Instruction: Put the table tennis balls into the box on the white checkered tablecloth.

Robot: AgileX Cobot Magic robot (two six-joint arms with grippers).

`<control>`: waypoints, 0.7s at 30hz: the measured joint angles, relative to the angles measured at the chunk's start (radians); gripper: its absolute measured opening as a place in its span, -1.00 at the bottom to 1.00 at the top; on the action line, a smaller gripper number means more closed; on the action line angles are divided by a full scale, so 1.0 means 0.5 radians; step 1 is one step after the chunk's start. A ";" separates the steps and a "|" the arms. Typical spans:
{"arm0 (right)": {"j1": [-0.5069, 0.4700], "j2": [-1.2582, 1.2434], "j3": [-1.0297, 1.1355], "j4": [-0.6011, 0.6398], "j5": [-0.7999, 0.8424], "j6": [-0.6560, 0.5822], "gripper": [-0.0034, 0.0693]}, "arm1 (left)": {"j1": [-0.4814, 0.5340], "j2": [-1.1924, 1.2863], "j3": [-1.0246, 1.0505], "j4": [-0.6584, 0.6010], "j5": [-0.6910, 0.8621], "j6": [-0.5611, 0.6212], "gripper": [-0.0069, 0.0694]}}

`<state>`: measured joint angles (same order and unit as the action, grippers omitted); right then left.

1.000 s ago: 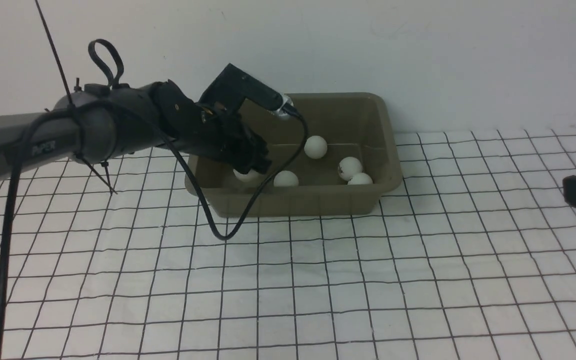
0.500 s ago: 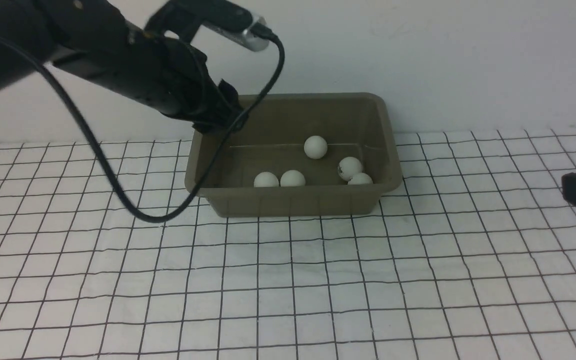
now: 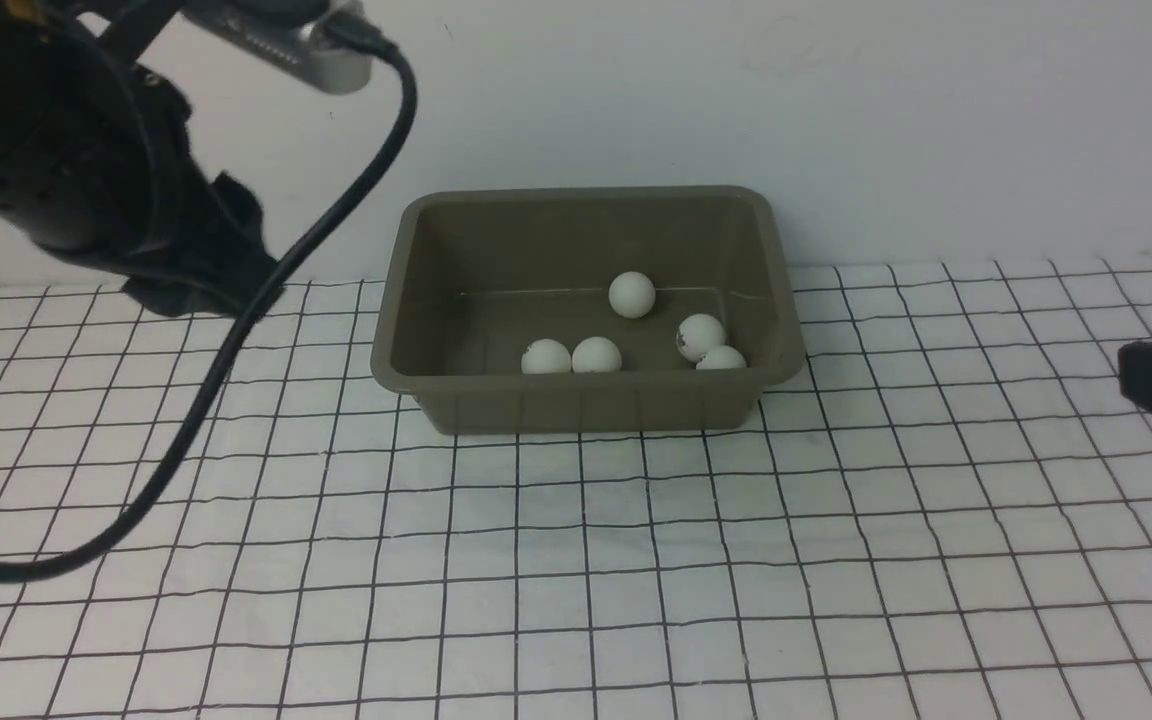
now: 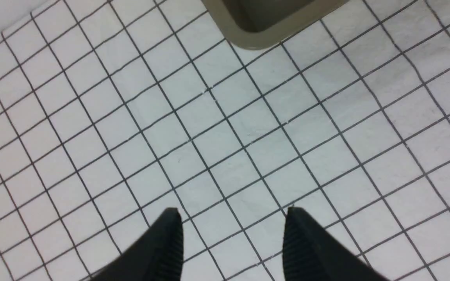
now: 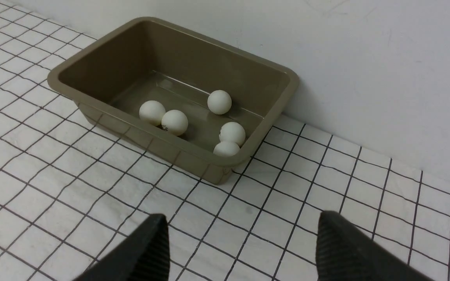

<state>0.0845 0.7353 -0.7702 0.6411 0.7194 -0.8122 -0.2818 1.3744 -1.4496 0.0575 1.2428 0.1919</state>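
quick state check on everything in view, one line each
balls, all five inside the box, lying on its floor
box, upright on the cloth, open top
cloth, spread out under the box, no balls on it
left hand, open, empty, above bare cloth beside the box
right hand, open, empty, pointed toward the box
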 joint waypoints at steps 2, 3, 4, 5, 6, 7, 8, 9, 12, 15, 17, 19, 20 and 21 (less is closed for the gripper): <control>0.000 -0.044 0.000 -0.025 0.005 -0.013 0.36 | 0.000 -0.005 0.027 0.005 0.007 -0.021 0.02; 0.000 -0.073 0.000 -0.049 0.010 -0.006 0.36 | 0.000 -0.008 0.038 0.005 0.004 -0.024 0.02; 0.000 -0.109 0.000 -0.076 0.015 0.019 0.36 | 0.000 -0.018 0.043 0.003 -0.015 -0.024 0.02; 0.000 -0.154 0.000 -0.099 0.027 0.049 0.36 | 0.000 -0.021 0.043 0.003 -0.036 -0.025 0.02; 0.000 -0.194 0.000 -0.131 0.041 0.076 0.36 | 0.000 -0.025 0.043 -0.002 -0.063 -0.025 0.02; 0.000 -0.249 0.000 -0.167 0.064 0.112 0.36 | 0.000 -0.030 0.043 -0.008 -0.092 -0.028 0.02; 0.000 -0.321 0.000 -0.205 0.094 0.155 0.36 | 0.000 -0.032 0.043 -0.010 -0.121 -0.028 0.02; 0.000 -0.393 0.000 -0.257 0.120 0.204 0.36 | 0.000 -0.032 0.043 -0.014 -0.139 -0.028 0.02; 0.000 -0.518 0.000 -0.371 0.179 0.350 0.36 | 0.000 -0.032 0.043 -0.023 -0.232 -0.028 0.02; 0.000 -0.593 0.068 -0.488 0.185 0.475 0.36 | 0.000 -0.032 0.043 -0.035 -0.295 -0.028 0.02; 0.000 -0.633 0.175 -0.512 0.180 0.505 0.36 | 0.000 -0.032 0.043 -0.050 -0.307 -0.021 0.02; 0.000 -0.677 0.296 -0.533 0.148 0.502 0.36 | 0.000 -0.032 0.043 -0.056 -0.307 -0.005 0.02; 0.000 -0.698 0.369 -0.544 0.111 0.498 0.36 | 0.000 -0.032 0.043 -0.056 -0.307 0.003 0.02; 0.000 -0.714 0.440 -0.548 0.079 0.498 0.36 | 0.000 -0.032 0.043 -0.056 -0.307 0.011 0.02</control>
<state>0.0845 0.3785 -0.5504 0.3669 0.7592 -0.5630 -0.2818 1.3584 -1.4282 0.0293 1.0895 0.1974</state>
